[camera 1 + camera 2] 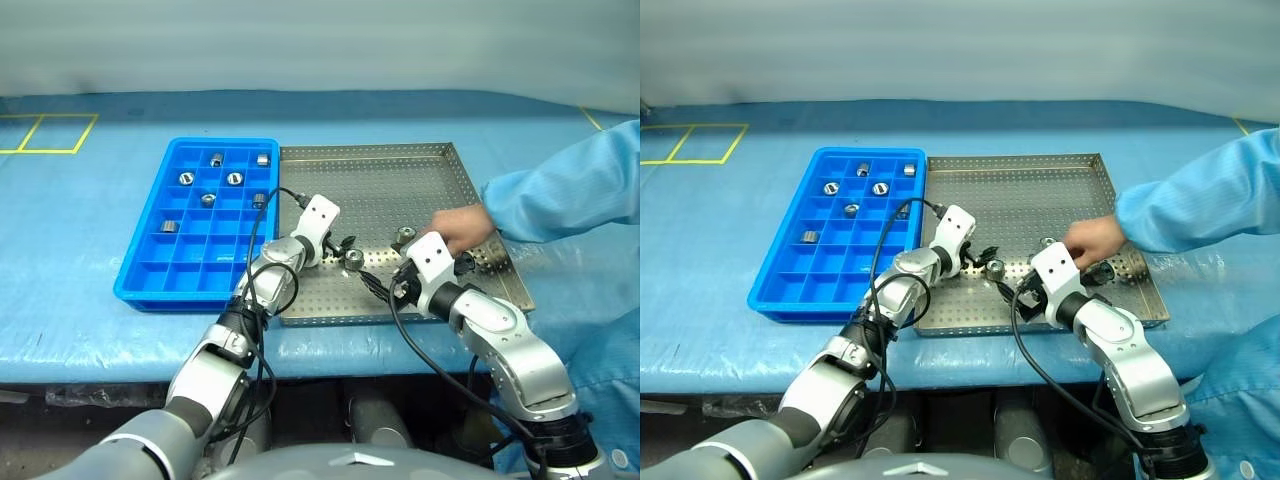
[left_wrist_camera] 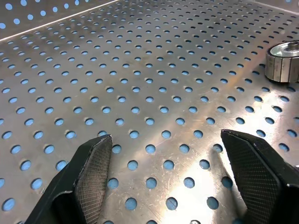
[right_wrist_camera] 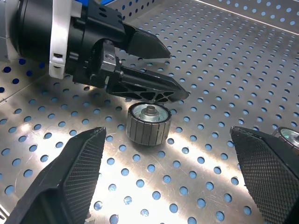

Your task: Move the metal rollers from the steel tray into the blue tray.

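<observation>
Both grippers are seen low over the steel tray (image 1: 400, 180), jaws apart, nothing held. Left gripper (image 3: 156, 70) is poised just beside one roller (image 3: 147, 123) standing upright on the perforated floor; right gripper (image 3: 170, 177) is aimed at the same roller from the opposite side. Seven metal rollers (image 1: 216, 159) are seated in separate compartments of the blue tray (image 1: 140, 270). A person's hand (image 1: 460, 228) rests over the steel tray's right side, near more rollers.
</observation>
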Robot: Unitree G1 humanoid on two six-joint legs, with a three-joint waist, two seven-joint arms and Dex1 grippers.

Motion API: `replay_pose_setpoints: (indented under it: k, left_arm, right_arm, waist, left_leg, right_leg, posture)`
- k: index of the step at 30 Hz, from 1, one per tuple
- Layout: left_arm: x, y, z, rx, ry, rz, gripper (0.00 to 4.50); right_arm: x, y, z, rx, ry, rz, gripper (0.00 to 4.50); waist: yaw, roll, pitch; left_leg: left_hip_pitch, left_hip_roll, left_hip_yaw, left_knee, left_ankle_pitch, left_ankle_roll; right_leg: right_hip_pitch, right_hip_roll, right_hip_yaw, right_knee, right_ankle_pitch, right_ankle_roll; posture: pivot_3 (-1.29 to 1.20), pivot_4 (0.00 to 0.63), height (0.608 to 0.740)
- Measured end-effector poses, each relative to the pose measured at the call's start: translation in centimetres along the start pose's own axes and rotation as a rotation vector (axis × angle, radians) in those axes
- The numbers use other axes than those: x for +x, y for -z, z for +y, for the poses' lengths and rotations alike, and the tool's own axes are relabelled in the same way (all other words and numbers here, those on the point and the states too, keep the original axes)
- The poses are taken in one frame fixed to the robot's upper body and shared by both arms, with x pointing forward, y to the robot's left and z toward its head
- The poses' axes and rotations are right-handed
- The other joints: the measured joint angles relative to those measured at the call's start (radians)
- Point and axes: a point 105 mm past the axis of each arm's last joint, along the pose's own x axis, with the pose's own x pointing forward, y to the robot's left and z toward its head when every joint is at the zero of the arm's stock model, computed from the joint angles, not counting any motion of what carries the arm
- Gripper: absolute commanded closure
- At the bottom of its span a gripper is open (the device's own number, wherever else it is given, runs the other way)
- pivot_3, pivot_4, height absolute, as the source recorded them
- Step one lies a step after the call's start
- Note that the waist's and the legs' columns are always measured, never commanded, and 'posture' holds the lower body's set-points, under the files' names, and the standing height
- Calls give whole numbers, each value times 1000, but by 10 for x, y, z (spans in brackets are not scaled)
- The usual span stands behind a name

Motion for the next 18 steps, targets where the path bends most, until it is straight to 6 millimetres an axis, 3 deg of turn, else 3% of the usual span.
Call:
replay_pose_setpoints:
  k: [11,18]
  left_arm:
    - [-8,-12,7,-41,-6,-57,460]
    - [-22,-22,-37,-4,305,-99,460]
  right_arm:
    - [-3,2,-6,-6,21,9,0]
    - [-8,9,-7,3,33,39,0]
  waist:
    - [1,0,0]
    - [0,0,0]
  left_leg:
    - [0,0,0,0,0,0]
    - [-1,0,0,0,0,0]
  right_leg:
    - [0,0,0,0,0,0]
    - [0,0,0,0,0,0]
  posture:
    - [-34,150,740]
    - [-55,150,740]
